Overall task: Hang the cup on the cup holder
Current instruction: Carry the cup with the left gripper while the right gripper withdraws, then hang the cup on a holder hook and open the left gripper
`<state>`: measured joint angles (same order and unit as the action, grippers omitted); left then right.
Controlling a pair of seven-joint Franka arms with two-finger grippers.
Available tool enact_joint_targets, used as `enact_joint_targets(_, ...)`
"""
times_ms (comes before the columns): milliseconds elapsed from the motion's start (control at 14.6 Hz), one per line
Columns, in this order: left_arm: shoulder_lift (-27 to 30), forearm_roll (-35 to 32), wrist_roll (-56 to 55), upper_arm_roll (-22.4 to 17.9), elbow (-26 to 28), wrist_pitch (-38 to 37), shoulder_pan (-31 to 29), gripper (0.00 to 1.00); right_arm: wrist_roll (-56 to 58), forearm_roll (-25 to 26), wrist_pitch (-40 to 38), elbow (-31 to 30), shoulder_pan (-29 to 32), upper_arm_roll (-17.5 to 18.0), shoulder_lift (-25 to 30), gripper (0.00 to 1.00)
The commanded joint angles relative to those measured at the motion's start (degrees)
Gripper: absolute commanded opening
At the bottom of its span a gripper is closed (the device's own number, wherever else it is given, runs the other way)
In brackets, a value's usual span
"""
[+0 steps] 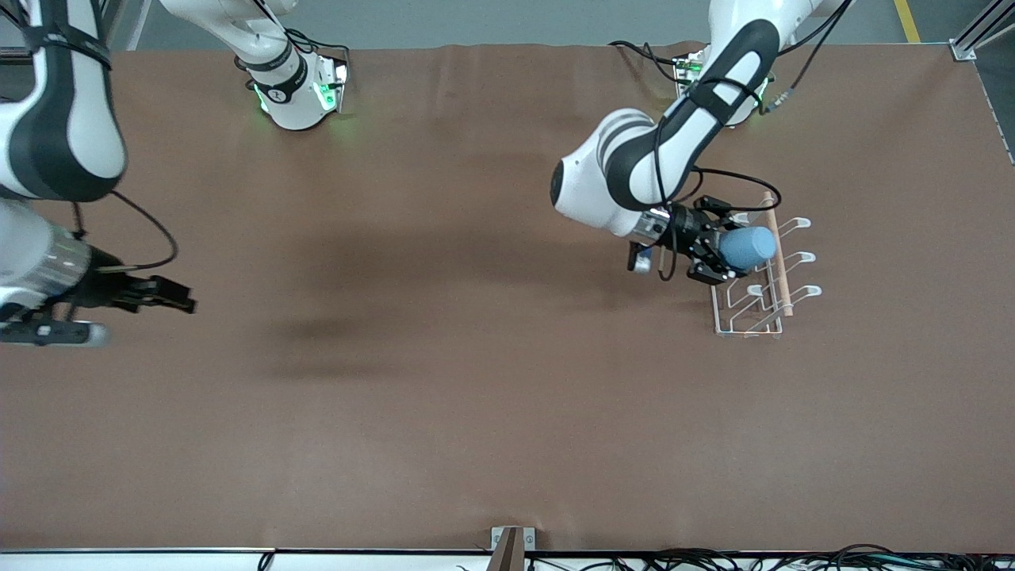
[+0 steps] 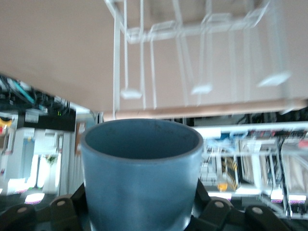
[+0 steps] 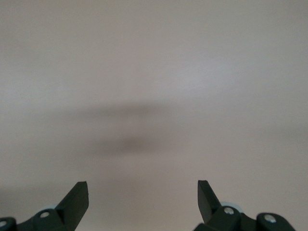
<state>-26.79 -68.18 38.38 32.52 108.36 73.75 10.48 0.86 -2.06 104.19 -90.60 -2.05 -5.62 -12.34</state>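
Over the cup holder (image 1: 763, 274), the left gripper (image 1: 720, 252) clamps the cup (image 1: 746, 247) by its body; light, rigid, smooth plastic, so grip its sides. The right gripper (image 1: 176, 297) waits, fingers spread.

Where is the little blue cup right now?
The cup is held in the left tool, up over the white cup holder toward the left arm's end of the table.
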Motion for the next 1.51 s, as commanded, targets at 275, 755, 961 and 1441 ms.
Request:
enact_joint_targets(275, -7.04, -10.57, -1.03, -1.14, 0.63, -3.26, -1.96, 0.03, -7.0, 1.9, -15.4, 9.39, 2.31, 0.08, 7.93, 1.0)
enact_joint_targets(755, -12.49, -12.24, -3.49, -2.28, -0.51, -3.44, -1.61, 0.3, -6.49, -0.66, -21.4, 8.95, 5.65, 1.49, 10.58, 1.0)
enact_joint_targets(961, -13.38, -12.24, -5.24, -2.81, -0.87, -3.44, -1.52, 0.8, -6.31, -0.66, -21.49, 8.87, 5.56, 3.07, 10.49, 1.0)
enact_joint_targets(1441, -12.6, -11.71, -7.27, -3.16, -4.73, -3.44, -1.52, 1.0, -0.51, 3.21, -21.83, 8.78, 5.48, 4.83, 10.49, 1.0)
